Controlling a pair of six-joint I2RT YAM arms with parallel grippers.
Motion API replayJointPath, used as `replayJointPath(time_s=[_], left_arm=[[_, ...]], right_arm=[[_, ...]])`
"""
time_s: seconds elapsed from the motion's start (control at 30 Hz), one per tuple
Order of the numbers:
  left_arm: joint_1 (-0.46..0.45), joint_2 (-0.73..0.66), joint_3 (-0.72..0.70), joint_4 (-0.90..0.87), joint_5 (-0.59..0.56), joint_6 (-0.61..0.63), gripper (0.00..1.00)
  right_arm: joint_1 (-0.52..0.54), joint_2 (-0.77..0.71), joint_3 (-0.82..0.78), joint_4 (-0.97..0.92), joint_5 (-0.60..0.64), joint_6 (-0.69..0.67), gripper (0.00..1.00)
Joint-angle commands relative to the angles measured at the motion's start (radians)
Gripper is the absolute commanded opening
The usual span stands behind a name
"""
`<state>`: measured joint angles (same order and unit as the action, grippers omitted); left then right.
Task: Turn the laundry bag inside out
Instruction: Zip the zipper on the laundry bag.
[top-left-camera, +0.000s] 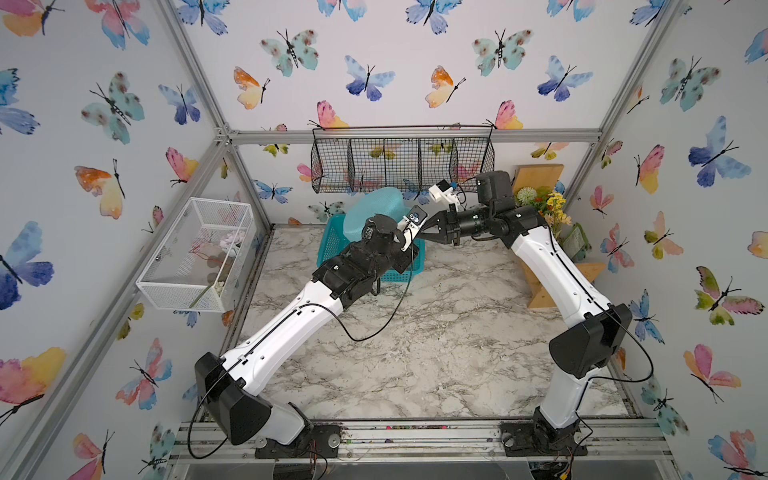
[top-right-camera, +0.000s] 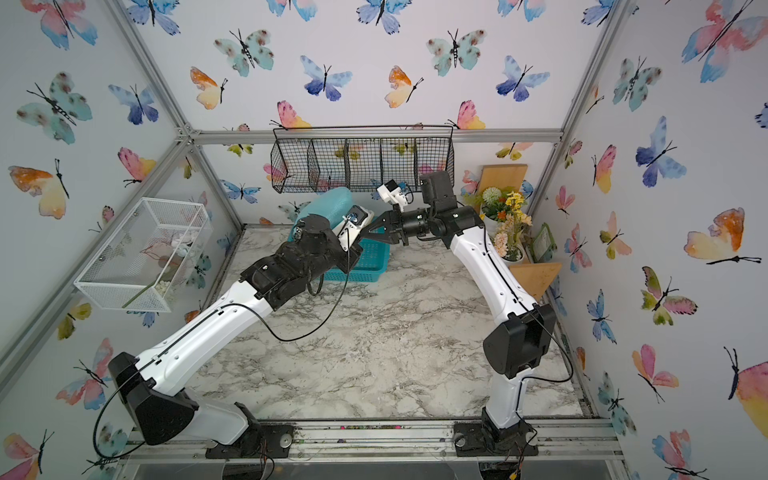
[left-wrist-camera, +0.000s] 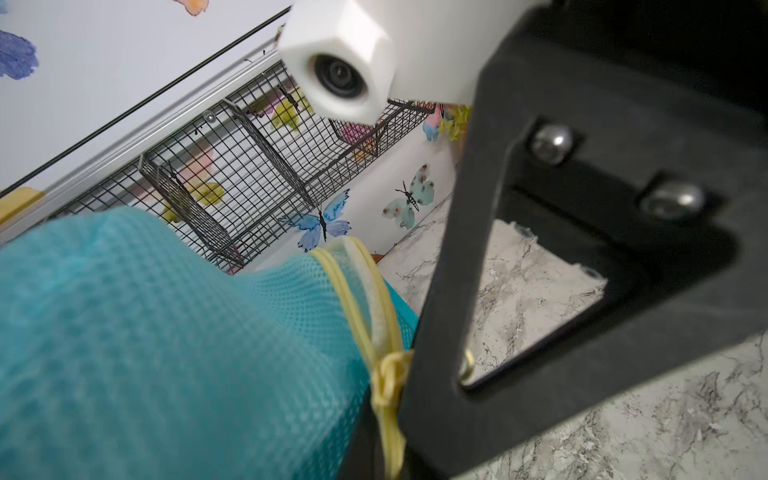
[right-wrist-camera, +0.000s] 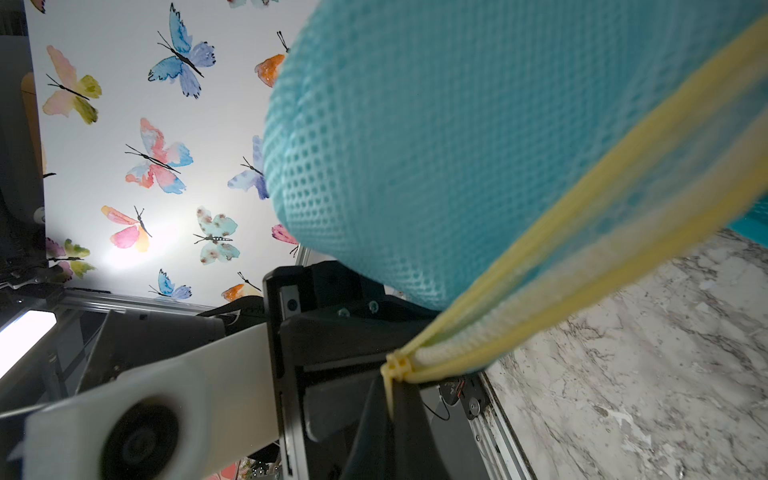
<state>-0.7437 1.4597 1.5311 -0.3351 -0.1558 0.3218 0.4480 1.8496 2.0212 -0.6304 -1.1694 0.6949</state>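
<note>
Noting one laundry bag (top-left-camera: 376, 207): soft turquoise open-weave mesh, rounded and puffed, edged in smooth yellow piping (right-wrist-camera: 540, 230) with a pale fuzzy strip alongside; the piping gathers into a small knot (right-wrist-camera: 397, 365). Bag is raised over the far end of one rigid teal plastic basket (top-right-camera: 370, 257), rectangular with slotted walls, at the back of the marble-patterned counter (top-left-camera: 415, 353) and beneath one black wire wall basket (top-left-camera: 399, 162). Two arms, two claws, meeting at the bag's rim. Right claw (right-wrist-camera: 392, 409): closed, black fingers pinching the piping just below the knot. Left claw (left-wrist-camera: 376, 457): closed tight; mesh and piping run down into it, tips mostly covered by fabric. The claws sit just beside each other, the bag's body bulging away from them toward the back wall. One white mesh basket (top-left-camera: 195, 253) hangs on the side wall.
</note>
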Motion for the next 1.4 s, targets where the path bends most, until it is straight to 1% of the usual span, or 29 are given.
replayJointPath(time_s=[0.0,0.17,0.27,0.37,0.43,0.57,0.67,0.77,0.83,0.93,0.97,1.03,1.07,1.13,1.17,1.23,1.27,1.33,1.37], left_arm=[[-0.002,-0.012,-0.003,-0.078,-0.016,-0.003,0.01],[0.006,-0.041,-0.007,-0.117,-0.061,0.004,0.0],[0.008,-0.069,0.005,-0.135,-0.067,0.002,0.0],[0.015,-0.1,0.037,-0.164,-0.033,-0.002,0.0],[0.029,-0.116,0.074,-0.197,0.028,-0.015,0.0],[0.068,-0.119,0.186,-0.288,0.23,-0.078,0.0],[0.116,-0.125,0.239,-0.261,0.376,-0.169,0.0],[0.176,-0.131,0.255,-0.193,0.497,-0.261,0.0],[0.204,-0.136,0.238,-0.15,0.544,-0.305,0.0],[0.206,-0.131,0.189,-0.139,0.562,-0.31,0.01],[0.206,-0.13,0.161,-0.133,0.565,-0.312,0.09],[0.207,-0.134,0.087,-0.096,0.58,-0.323,0.36],[0.205,-0.135,0.05,-0.075,0.594,-0.335,0.47],[0.206,-0.135,-0.01,-0.024,0.612,-0.357,0.61],[0.207,-0.131,-0.032,-0.004,0.619,-0.366,0.7],[0.206,-0.117,-0.049,0.02,0.62,-0.374,0.85],[0.207,-0.109,-0.054,0.027,0.618,-0.373,0.91],[0.205,-0.097,-0.053,0.046,0.613,-0.366,1.0],[0.205,-0.092,-0.049,0.055,0.609,-0.366,0.99]], right_arm=[[-0.03,-0.016,0.078,0.02,-0.012,-0.014,0.02],[-0.05,-0.008,0.085,0.023,-0.011,-0.014,0.02],[-0.101,-0.012,0.063,0.023,0.001,-0.02,0.02],[-0.162,-0.005,0.056,0.011,0.021,-0.044,0.02],[-0.189,0.01,0.065,0.009,0.031,-0.057,0.02],[-0.196,0.067,0.098,-0.002,0.038,-0.077,0.02],[-0.196,0.099,0.091,0.009,0.034,-0.079,0.02],[-0.195,0.116,0.091,0.005,0.027,-0.083,0.02],[-0.193,0.116,0.093,0.011,0.014,-0.075,0.02],[-0.187,0.097,0.105,0.046,-0.005,-0.042,0.02],[-0.183,0.089,0.11,0.064,-0.01,-0.024,0.02],[-0.173,0.066,0.11,0.098,-0.02,0.007,0.02],[-0.166,0.055,0.111,0.105,-0.021,0.015,0.02],[-0.149,0.033,0.103,0.104,-0.019,0.018,0.02],[-0.136,0.022,0.092,0.107,-0.019,0.021,0.02],[-0.112,0.002,0.074,0.105,-0.021,0.024,0.02],[-0.099,-0.005,0.065,0.102,-0.02,0.023,0.02],[-0.085,-0.015,0.054,0.095,-0.018,0.02,0.02],[-0.081,-0.019,0.05,0.089,-0.016,0.017,0.02]])
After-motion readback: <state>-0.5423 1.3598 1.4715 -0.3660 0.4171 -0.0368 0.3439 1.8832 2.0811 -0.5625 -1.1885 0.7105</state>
